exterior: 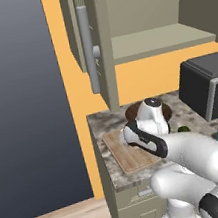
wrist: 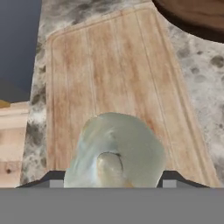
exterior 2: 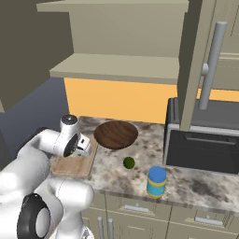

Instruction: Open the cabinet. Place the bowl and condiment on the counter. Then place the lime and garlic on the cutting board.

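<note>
The whitish garlic (wrist: 118,144) sits between my gripper (wrist: 113,179) fingertips, just above the near end of the light wooden cutting board (wrist: 109,74). The jaws are shut on it. In the right base view my gripper (exterior 2: 87,147) hangs low over the cutting board (exterior 2: 74,165). The dark wooden bowl (exterior 2: 115,134) rests on the counter (exterior 2: 196,184) just beyond the board. The lime (exterior 2: 129,162) lies on the counter to the board's right. The blue and yellow condiment (exterior 2: 156,182) stands near the front edge. The cabinet (exterior 2: 116,65) above stands open with bare shelves.
A black boxy appliance (exterior 2: 205,140) sits at the back right of the counter. The open cabinet doors (exterior: 89,43) (exterior 2: 205,65) jut out overhead at both sides. The counter ends just left of the cutting board (exterior: 126,153), with floor below.
</note>
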Robot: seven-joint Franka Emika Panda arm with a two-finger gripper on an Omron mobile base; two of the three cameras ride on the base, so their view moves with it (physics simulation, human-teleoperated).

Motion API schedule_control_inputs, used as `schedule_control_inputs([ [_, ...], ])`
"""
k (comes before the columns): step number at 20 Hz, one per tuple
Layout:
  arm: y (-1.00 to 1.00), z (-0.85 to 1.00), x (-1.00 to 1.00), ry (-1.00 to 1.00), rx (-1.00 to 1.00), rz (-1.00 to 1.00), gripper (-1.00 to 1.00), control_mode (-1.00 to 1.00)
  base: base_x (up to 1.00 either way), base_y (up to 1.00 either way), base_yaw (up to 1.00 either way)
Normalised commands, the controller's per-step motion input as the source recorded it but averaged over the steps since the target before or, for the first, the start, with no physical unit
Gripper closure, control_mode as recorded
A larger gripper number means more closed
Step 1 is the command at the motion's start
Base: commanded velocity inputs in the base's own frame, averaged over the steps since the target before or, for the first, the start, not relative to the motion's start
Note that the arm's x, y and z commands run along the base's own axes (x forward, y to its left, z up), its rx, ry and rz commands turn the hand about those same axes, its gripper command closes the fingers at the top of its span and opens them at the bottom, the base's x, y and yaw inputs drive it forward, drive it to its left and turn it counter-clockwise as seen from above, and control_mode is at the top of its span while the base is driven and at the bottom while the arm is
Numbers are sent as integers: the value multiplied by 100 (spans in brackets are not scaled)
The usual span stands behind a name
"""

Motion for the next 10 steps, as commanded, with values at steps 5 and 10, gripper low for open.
schedule_control_inputs([
  [5, 15, -30, 59, 0, 0, 0, 100, -100, 0, 0, 0],
  [10, 0, -8, 26, 1, 0, 0, 100, -100, 0, 0, 0],
])
